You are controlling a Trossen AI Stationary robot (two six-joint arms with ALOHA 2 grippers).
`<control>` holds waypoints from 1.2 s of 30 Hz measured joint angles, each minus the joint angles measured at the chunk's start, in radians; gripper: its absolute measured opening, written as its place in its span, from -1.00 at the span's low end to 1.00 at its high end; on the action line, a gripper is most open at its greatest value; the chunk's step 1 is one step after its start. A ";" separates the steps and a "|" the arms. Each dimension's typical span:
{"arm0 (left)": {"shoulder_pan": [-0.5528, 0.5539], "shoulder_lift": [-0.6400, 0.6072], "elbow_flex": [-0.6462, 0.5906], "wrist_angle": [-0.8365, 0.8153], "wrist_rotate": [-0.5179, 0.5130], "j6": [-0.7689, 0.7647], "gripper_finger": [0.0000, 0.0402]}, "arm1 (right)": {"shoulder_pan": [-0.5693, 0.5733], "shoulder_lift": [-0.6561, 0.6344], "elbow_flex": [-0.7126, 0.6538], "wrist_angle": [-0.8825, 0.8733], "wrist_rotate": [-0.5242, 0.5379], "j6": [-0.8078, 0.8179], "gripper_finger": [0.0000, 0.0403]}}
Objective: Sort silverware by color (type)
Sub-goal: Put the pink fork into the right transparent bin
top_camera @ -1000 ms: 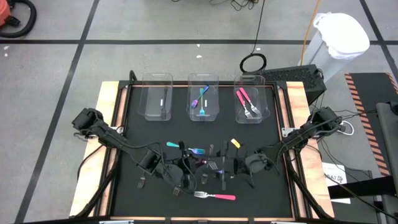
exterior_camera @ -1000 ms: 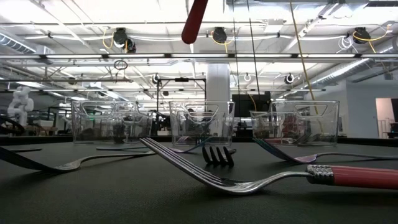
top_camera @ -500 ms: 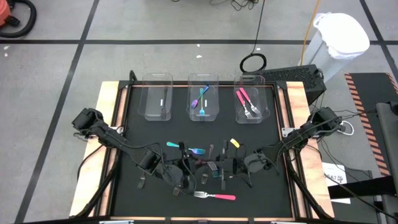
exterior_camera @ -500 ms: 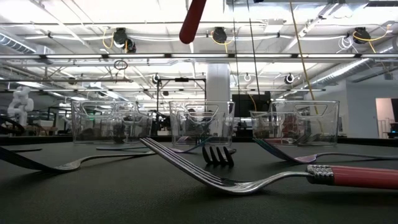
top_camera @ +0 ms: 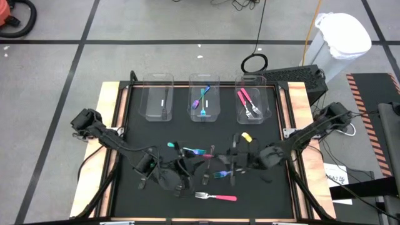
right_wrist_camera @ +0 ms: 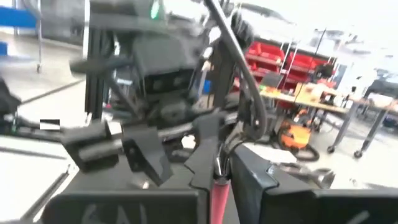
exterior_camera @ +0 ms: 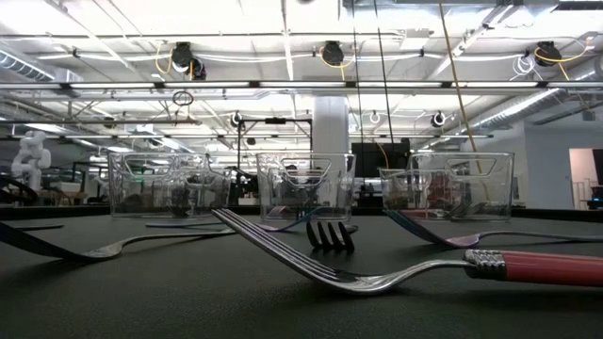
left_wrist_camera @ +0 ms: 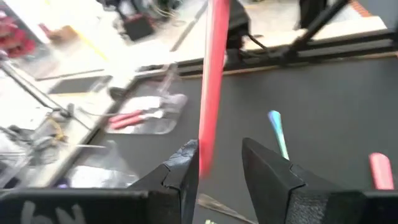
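A pink-handled fork (left_wrist_camera: 211,81) is held in the air above the middle of the black mat, with my right gripper (right_wrist_camera: 217,169) shut on it. My left gripper (left_wrist_camera: 221,165) faces it, open, with one finger on either side of the pink handle; whether a finger touches it, I cannot tell. In the high view the two grippers, left (top_camera: 195,165) and right (top_camera: 230,161), meet over the mat. Another pink fork (top_camera: 219,197) lies flat near the front edge. Two teal-handled forks (top_camera: 197,151) (top_camera: 222,174) and dark forks (top_camera: 206,180) lie around the grippers. My right gripper pinches the pink handle (right_wrist_camera: 219,190) between its two fingers, which point about level toward the left arm. The fork is lifted clear of the mat. Its tine end is hidden behind the fingers.
Three clear bins stand along the far edge: the left one (top_camera: 158,103), the middle one (top_camera: 204,103) with blue and teal forks, the right one (top_camera: 251,106) with pink forks. Wooden table borders (top_camera: 109,144) flank the mat. In the low view the lying pink fork (exterior_camera: 528,266) fills the foreground.
My right gripper has risen and drawn back toward the table's far right. The pink handle end that showed at the top of the low view has gone up out of that view.
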 joint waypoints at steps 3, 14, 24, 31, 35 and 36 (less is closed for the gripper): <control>-0.032 -0.032 0.000 0.001 -0.040 -0.003 -0.38 | 0.033 -0.080 0.000 -0.016 0.027 -0.031 -0.85; -0.128 -0.083 -0.004 0.101 -0.096 0.051 -0.38 | 0.129 -0.237 -0.197 0.408 -0.198 -0.185 -0.86; -0.086 -0.050 -0.104 0.596 -0.008 0.267 -0.38 | 0.061 -0.105 -0.349 0.892 -0.409 -0.189 -0.86; -0.005 0.040 -0.119 0.925 0.156 0.390 -0.38 | 0.030 -0.016 -0.208 0.892 -0.465 -0.209 -0.86; 0.033 0.088 -0.119 1.099 0.289 0.426 -0.38 | 0.009 0.038 -0.147 0.891 -0.531 -0.228 -0.86; 0.039 0.098 -0.119 1.145 0.327 0.435 -0.38 | 0.008 0.048 -0.137 0.891 -0.543 -0.231 -0.86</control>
